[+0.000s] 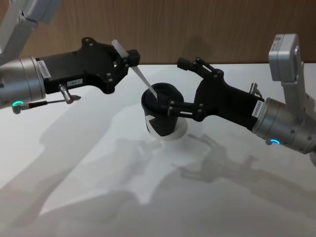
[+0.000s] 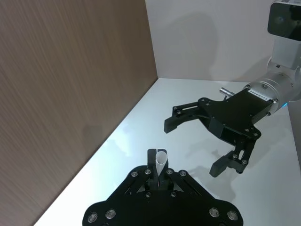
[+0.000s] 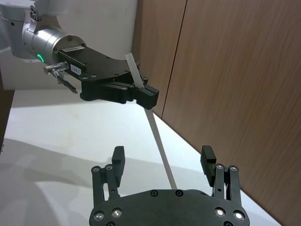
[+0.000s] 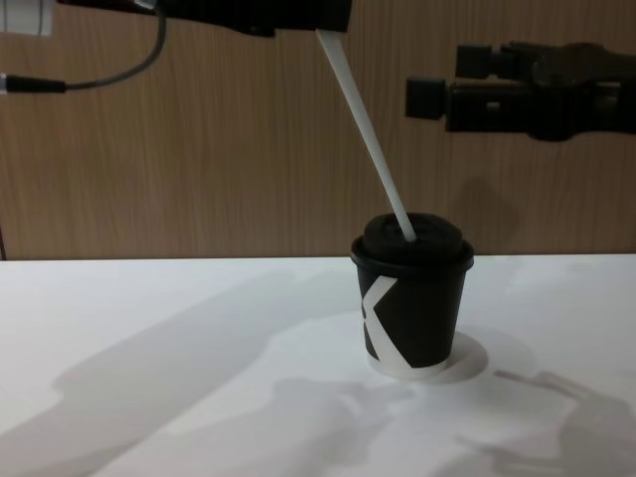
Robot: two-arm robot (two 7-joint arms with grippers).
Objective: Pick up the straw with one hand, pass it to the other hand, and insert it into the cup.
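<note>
Straw (image 1: 140, 75) in left pincer (image 1: 129, 58), seemingly entering cup (image 1: 162, 118)

Left claw (image 1: 129, 58) clamped, right claw (image 1: 176, 85) spread

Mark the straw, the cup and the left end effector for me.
straw (image 4: 370, 139), chest view, middle of the white shaft.
cup (image 4: 422, 313), chest view, black side wall.
left end effector (image 1: 129, 58), head view, fingertips clamped on the straw.

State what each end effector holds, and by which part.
The left end effector pinches the straw near its upper end; the lower tip meets the cup lid. The right end effector is open, holding nothing.
</note>
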